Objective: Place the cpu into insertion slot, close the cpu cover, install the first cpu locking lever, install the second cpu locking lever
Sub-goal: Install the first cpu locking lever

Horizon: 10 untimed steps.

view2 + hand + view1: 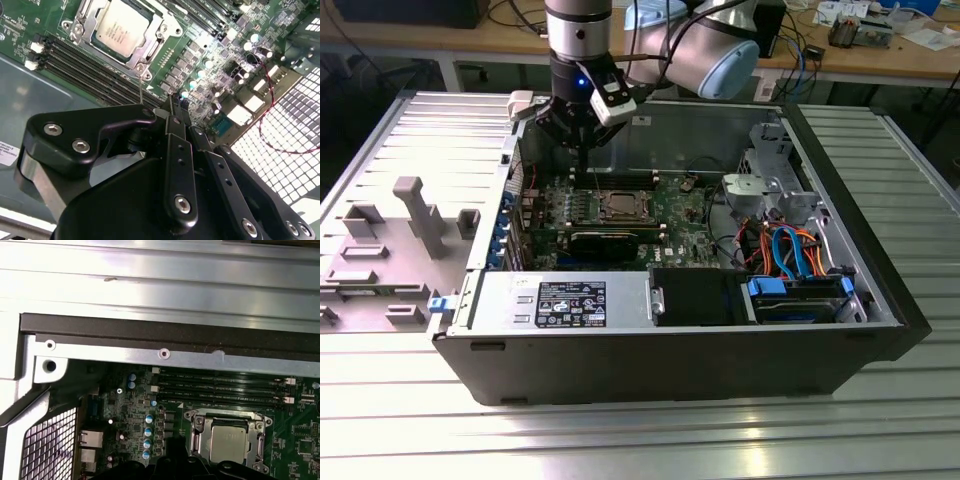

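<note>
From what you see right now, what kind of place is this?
Probably a robotics lab: a robot arm reaches into an open computer case on a ribbed metal table, with wooden desks behind.

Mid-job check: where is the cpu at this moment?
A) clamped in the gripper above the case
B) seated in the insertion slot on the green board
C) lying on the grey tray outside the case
B: in both wrist views the cpu lies flat inside the silvery rim of the insertion slot, and the gripper hangs over the green board beside it, apart from the chip.
</note>
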Each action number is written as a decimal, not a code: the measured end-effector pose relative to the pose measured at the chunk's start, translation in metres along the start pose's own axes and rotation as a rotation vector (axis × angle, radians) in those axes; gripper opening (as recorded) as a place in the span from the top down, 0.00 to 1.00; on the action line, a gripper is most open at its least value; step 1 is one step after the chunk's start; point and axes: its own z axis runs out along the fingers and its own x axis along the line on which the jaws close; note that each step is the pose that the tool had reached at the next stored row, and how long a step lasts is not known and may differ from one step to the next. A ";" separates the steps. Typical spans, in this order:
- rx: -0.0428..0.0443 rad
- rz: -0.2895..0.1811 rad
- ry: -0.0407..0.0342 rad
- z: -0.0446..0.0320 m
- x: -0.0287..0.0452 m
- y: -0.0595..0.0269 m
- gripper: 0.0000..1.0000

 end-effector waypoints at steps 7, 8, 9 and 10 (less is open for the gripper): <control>0.0025 0.001 0.0002 0.0014 -0.0007 0.0069 0.89; 0.0025 0.001 0.0001 0.0016 -0.0010 0.0078 0.89; 0.0025 0.001 0.0001 0.0018 -0.0013 0.0085 0.89; 0.0025 0.001 0.0001 0.0020 -0.0017 0.0092 0.89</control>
